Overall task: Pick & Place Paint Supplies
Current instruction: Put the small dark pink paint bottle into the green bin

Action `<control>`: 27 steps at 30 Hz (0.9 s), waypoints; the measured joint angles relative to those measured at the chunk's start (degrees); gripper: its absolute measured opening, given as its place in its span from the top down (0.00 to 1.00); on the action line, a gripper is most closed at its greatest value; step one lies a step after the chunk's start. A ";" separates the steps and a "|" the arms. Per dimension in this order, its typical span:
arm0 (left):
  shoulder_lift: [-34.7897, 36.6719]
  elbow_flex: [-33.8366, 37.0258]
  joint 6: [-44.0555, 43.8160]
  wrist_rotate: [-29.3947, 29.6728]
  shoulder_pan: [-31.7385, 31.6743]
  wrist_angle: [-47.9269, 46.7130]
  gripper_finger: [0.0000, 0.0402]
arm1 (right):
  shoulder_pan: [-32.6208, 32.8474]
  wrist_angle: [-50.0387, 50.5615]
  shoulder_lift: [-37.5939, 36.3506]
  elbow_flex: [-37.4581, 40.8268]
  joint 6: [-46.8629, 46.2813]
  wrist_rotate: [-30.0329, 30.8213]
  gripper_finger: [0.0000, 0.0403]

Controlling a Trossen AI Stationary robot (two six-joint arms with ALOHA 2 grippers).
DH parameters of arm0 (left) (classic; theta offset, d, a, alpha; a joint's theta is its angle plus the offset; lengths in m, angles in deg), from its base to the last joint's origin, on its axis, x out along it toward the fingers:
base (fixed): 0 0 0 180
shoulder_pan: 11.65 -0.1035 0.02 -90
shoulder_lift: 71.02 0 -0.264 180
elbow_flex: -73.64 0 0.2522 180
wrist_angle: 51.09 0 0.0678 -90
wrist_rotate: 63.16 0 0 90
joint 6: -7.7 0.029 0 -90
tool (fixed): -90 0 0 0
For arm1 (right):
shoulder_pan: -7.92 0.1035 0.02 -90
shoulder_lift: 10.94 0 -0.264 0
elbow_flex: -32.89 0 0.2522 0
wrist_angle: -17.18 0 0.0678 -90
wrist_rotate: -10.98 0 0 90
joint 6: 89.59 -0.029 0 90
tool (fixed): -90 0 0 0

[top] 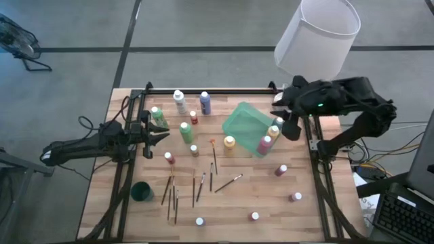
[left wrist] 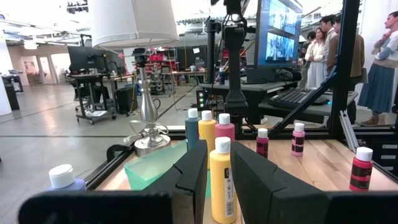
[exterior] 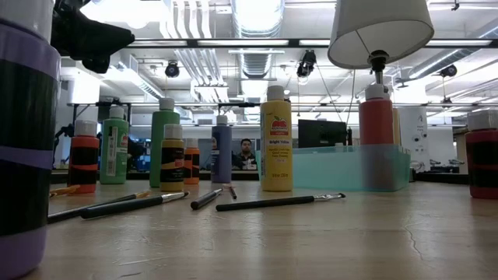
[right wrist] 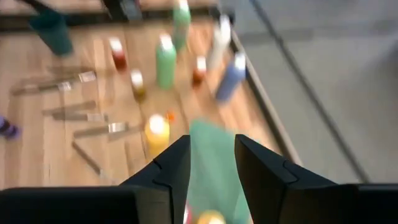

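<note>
The tabletop [top: 271, 203] is pale butcher-block wood with a black metal frame around it. A translucent green tray [top: 244, 123], square with low walls, sits toward the far right. Small cylindrical paint bottles with white caps stand scattered: a green bottle [top: 185, 131], a blue bottle [top: 205, 102], a white bottle [top: 180, 101], a yellow bottle [top: 229, 142] at the tray's near corner, and a pink bottle [top: 265, 144] at the tray's right edge. Thin wooden-handled brushes [top: 172, 195] lie loose on the near left, beside a small dark green cup [top: 141, 192].

The left gripper [top: 165, 135] hovers over the left side, its jaws a narrow gap apart and empty; its wrist view looks through that gap at the yellow bottle.

The right gripper [top: 277, 112] hangs above the tray's far right corner. Its jaws are partly spread and grip nothing; the blurred wrist view shows the tray between them.

A white lampshade [top: 317, 37] stands beyond the far edge.
</note>
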 joint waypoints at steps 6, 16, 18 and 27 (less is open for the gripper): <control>-0.02 0.00 0.00 0.02 0.02 0.00 0.81 | 0.00 1.45 5.15 -2.62 -8.99 -7.50 0.66; -0.31 0.00 0.02 0.02 0.02 -0.09 0.81 | 3.21 3.42 5.84 1.78 -27.94 -10.09 0.66; -0.35 0.00 0.02 0.00 0.01 -0.16 0.81 | 3.85 3.55 5.68 2.85 -31.00 -10.32 0.68; -0.50 0.00 0.01 0.00 0.01 -0.48 0.81 | 7.98 3.56 4.75 9.13 -40.49 -12.12 0.74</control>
